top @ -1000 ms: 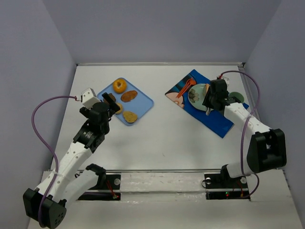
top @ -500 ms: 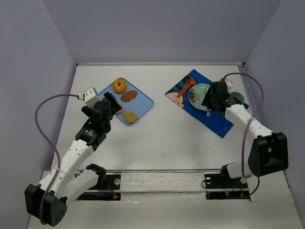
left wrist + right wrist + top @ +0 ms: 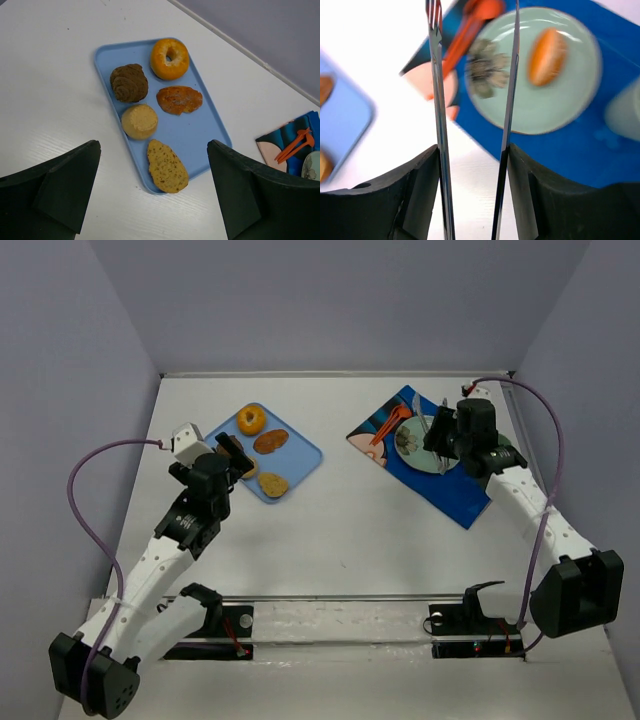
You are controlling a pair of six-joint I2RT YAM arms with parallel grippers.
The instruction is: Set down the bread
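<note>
A blue tray (image 3: 200, 135) holds several breads: an orange bagel (image 3: 170, 58), a dark brown roll (image 3: 129, 82), a reddish flat piece (image 3: 179, 99), a round bun (image 3: 139, 121) and a seeded slice (image 3: 167, 166). My left gripper (image 3: 154, 165) is open and empty, above the tray's near end (image 3: 232, 455). My right gripper (image 3: 472, 160) holds metal tongs (image 3: 436, 75), whose arms stand apart above the pale green plate (image 3: 570, 100). An orange bread piece (image 3: 546, 49) lies on the plate (image 3: 415, 445).
The plate sits on a blue placemat (image 3: 460, 495) with orange utensils (image 3: 385, 428) at its left and a green cup (image 3: 495, 445) behind the right gripper (image 3: 445, 435). The tray (image 3: 300, 455) lies left of centre.
My right arm has moved up, raising the tongs over the plate. The left arm has barely shifted.
</note>
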